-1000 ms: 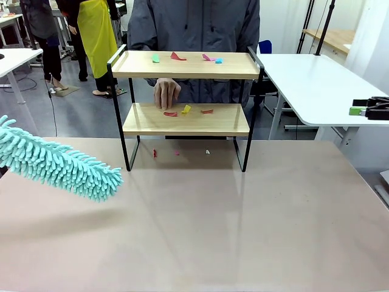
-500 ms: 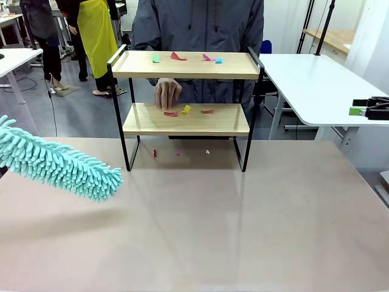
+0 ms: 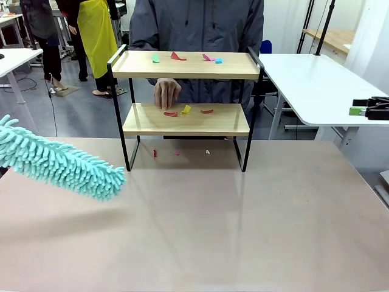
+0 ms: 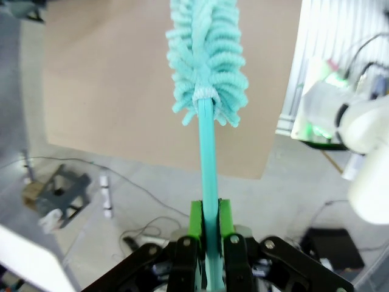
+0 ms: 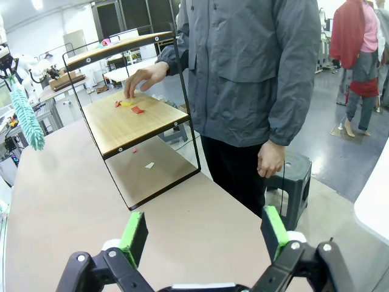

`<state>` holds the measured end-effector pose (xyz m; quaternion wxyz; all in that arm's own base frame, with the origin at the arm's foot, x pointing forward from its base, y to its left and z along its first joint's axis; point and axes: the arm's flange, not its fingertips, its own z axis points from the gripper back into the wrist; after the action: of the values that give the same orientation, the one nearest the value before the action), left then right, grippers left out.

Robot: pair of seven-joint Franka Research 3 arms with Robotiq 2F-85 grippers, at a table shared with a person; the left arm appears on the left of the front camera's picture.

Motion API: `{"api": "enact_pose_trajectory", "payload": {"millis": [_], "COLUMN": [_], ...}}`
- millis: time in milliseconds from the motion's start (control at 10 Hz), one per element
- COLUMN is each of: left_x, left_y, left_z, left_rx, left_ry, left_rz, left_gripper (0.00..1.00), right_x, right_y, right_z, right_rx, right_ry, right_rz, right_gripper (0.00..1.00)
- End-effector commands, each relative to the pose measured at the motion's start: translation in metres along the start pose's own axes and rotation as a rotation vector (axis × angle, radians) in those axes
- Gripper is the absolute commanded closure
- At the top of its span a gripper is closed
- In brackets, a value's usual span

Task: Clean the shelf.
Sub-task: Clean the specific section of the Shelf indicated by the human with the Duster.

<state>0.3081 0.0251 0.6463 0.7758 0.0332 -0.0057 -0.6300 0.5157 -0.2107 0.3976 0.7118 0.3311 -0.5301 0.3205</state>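
The shelf (image 3: 185, 121) stands at the table's far side, two light wooden boards in a black frame. Small coloured paper scraps (image 3: 185, 109) lie on both boards and on the table under it. A person behind it rests a hand (image 3: 166, 93) on the lower board. A fluffy teal duster (image 3: 61, 163) hangs over the table's left side, well short of the shelf. My left gripper (image 4: 207, 222) is shut on the duster's (image 4: 206, 48) handle. My right gripper (image 5: 204, 234) stands open and holds nothing, off to one side of the shelf (image 5: 137, 121), near the person.
A white side table (image 3: 316, 85) stands at the right. People stand at the back left. A grey stool (image 5: 296, 176) sits on the floor beside the person. The brown tabletop (image 3: 231, 225) in front of the shelf is bare.
The duster has shifted slightly to the right, towards the shelf. The person's hand stays on the lower board.
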Motion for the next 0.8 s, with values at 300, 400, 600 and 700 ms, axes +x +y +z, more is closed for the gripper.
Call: {"api": "enact_pose_trajectory", "payload": {"millis": [300,400,600,700], "left_x": [0.063,0.078,0.113,0.131], "left_y": [-0.047,-0.052,-0.06,-0.067], "left_z": [0.013,0.012,-0.004,-0.01], "left_rx": [-0.12,-0.169,-0.199,-0.175], "left_ry": [-0.237,-0.294,-0.352,-0.387], "left_rz": [0.183,0.212,0.327,0.405], "left_gripper": [0.87,0.87,0.87,0.87], "right_x": [0.003,0.003,0.003,0.003], "right_y": [0.001,0.001,0.001,0.001], "right_z": [-0.001,-0.001,-0.001,-0.001], "right_rx": [0.001,0.001,0.001,0.001], "right_ry": [-0.001,-0.001,-0.001,-0.001], "right_rz": [0.005,0.005,0.005,0.005], "right_gripper": [0.0,0.0,0.0,0.0]}}
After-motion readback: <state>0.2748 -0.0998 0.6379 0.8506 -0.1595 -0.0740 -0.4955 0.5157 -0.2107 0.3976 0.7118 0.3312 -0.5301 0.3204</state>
